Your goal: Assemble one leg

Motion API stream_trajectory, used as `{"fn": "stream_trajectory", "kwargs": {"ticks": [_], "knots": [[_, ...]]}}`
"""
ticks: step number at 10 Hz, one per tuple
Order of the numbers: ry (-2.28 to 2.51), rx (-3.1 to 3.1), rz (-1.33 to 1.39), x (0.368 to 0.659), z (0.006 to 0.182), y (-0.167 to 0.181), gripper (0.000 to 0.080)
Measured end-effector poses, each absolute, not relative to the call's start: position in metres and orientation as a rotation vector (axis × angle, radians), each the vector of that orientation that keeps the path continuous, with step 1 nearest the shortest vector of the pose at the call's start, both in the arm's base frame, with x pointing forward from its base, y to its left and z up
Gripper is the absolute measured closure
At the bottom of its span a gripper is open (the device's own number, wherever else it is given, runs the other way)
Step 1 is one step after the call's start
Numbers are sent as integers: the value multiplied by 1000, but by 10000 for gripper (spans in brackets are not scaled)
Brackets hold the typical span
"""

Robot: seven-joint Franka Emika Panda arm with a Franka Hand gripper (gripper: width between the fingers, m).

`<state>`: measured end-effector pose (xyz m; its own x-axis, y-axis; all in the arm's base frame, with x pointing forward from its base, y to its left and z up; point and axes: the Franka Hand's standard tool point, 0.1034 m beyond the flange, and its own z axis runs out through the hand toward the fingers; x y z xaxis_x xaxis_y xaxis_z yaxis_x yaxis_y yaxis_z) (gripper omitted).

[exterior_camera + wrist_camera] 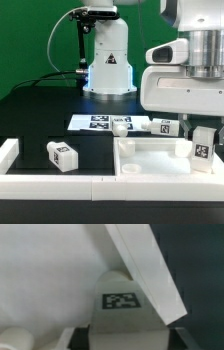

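Observation:
My gripper is shut on a leg, a short white square post with a black-and-white tag. It holds the leg upright over the corner of the flat white panel at the exterior view's right. In the wrist view the leg fills the gap between my two dark fingers, with the gripper closed round it. A white rail runs just to the right of it in that view. Whether the leg's lower end touches the panel is hidden.
A loose leg lies at the exterior view's left, inside the white frame rail. Two more legs lie by the marker board behind the panel. The robot base stands at the back.

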<state>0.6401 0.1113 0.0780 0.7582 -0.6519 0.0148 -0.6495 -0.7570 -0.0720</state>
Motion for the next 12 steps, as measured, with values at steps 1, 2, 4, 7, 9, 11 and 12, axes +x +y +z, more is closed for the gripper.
{"fn": "stream_trajectory", "kwargs": {"ticks": [1, 2, 4, 7, 9, 11, 12], "knots": [[1281, -2797, -52, 641, 78, 111, 514], [1453, -2709, -48, 641, 78, 110, 514], [1784, -2480, -45, 640, 76, 110, 514], [2168, -2109, -1, 640, 76, 110, 514], [2186, -2083, 8, 640, 75, 110, 512], [2052, -2223, -8, 640, 75, 108, 512], [1794, -2435, -27, 641, 76, 106, 360]]}}
